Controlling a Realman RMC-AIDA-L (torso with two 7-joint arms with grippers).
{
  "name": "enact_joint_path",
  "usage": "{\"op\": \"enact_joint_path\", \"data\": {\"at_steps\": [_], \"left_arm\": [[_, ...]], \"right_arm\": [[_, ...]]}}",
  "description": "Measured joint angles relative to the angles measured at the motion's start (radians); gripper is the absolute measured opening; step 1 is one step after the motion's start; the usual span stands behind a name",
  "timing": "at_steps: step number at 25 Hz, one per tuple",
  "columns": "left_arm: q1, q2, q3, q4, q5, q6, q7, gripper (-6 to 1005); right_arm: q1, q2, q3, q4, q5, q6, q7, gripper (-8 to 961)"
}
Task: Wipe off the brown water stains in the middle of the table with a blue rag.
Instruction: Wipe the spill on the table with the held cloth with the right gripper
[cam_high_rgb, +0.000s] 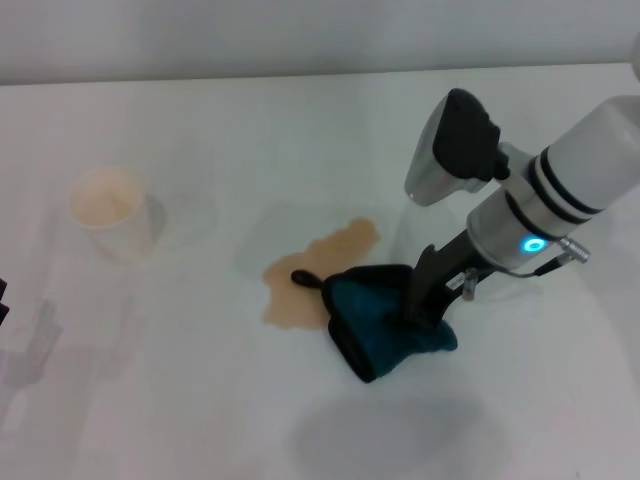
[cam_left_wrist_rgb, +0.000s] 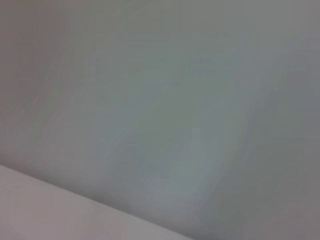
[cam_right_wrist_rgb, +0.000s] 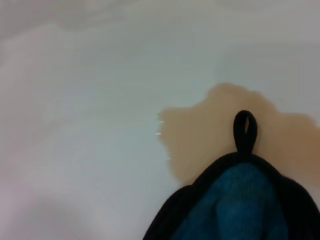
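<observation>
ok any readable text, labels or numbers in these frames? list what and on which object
None readable.
Paper cup: plain, no print visible.
Blue rag: no tag or lettering, only a black loop over the brown water stains.
Right gripper, pressed on the rag: a small white label, too blurry to read; the arm shows only a lit blue dot.
Table: blank.

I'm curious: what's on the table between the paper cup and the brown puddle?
Nothing: in the head view, only bare white table lies between the paper cup and the brown puddle.
</observation>
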Motion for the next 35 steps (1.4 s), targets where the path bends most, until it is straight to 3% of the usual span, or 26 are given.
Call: {"op": "enact_joint_path", "data": {"at_steps": [8,16,35], "left_arm": [[-0.003,0.000,-0.001,0.000,0.004,-0.001,0.000,888],[-0.012,0.000,-0.004,0.000,0.006,-0.002,0.000,887],[-0.025,0.002,-0.008,0.009,-0.002,-0.002,0.000,888]], "right_arm": [[-0.026,0.011,-0.123,-0.025,0.116,-0.007,-0.006,69],[-0.036,0.018,-0.164,-0.043,0.178,0.023,-0.021,69],[-0.045,0.015,-0.203,-0.069,0.246,0.331,-0.042,81]]}}
